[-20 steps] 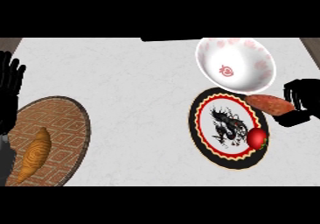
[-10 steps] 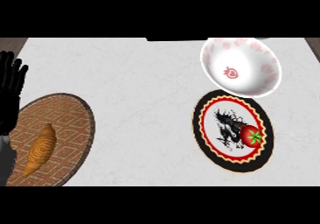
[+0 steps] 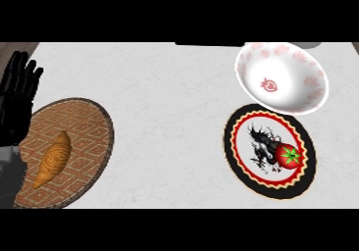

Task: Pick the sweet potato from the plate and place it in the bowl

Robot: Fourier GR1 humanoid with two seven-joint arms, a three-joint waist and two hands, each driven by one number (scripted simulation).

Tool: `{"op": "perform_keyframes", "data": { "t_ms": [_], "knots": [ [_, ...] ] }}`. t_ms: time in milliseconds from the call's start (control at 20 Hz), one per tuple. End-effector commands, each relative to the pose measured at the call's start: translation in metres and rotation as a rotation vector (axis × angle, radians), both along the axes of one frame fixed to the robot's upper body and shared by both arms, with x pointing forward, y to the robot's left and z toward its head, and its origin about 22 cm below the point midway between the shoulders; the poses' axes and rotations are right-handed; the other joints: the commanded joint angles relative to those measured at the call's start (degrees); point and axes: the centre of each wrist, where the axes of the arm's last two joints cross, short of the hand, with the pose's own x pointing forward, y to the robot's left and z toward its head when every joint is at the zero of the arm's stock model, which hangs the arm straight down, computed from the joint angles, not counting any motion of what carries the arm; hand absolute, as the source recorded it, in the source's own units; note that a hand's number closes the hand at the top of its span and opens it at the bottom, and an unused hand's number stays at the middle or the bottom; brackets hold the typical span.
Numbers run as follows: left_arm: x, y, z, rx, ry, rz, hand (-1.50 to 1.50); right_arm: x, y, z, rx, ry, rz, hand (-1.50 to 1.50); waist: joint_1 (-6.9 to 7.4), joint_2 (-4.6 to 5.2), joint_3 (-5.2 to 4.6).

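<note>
Left hand (image 3: pixel 14 105) rests at the view's left edge, fingers straight and spread upward, holding nothing; its grey forearm enters from the lower left corner. Right hand: not visible anywhere in the head view, so its state cannot be told. Count on the counter (image 3: pixel 161 98): one bowl, two plates, one tomato, one croissant. Bowl (image 3: pixel 281 77): white with pink blotches around the inside wall and one red mark near the middle, standing at upper right; its lower rim sits just above, possibly overlapping, the top edge of the patterned plate, though the steep angle makes touching or apart hard to judge. Nothing shows inside the bowl besides the red mark. Patterned plate (image 3: pixel 270 150): black outer band, red and cream ring, black ink-like figure at centre. Tomato (image 3: pixel 289 156): one, red with green star-shaped calyx, lying on the right part of that plate. Woven plate (image 3: pixel 66 147): brown with a diamond weave, at lower left, partly behind the left forearm. Croissant (image 3: pixel 53 158): one, golden, lying lengthwise on the woven plate. Sweet potato: no piece of it is seen on either plate or in the bowl.
</note>
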Motion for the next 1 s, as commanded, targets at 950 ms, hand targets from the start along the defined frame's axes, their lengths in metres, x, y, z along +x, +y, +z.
{"op": "perform_keyframes", "data": {
  "t_ms": [950],
  "knots": [
    [0.006,-0.004,-0.002,0.002,0.006,-0.016,0.0,0.118,0.126,-0.011,-0.003,0.285,0.251,1.5,-0.12,-0.79,-0.36]
  ]
}}
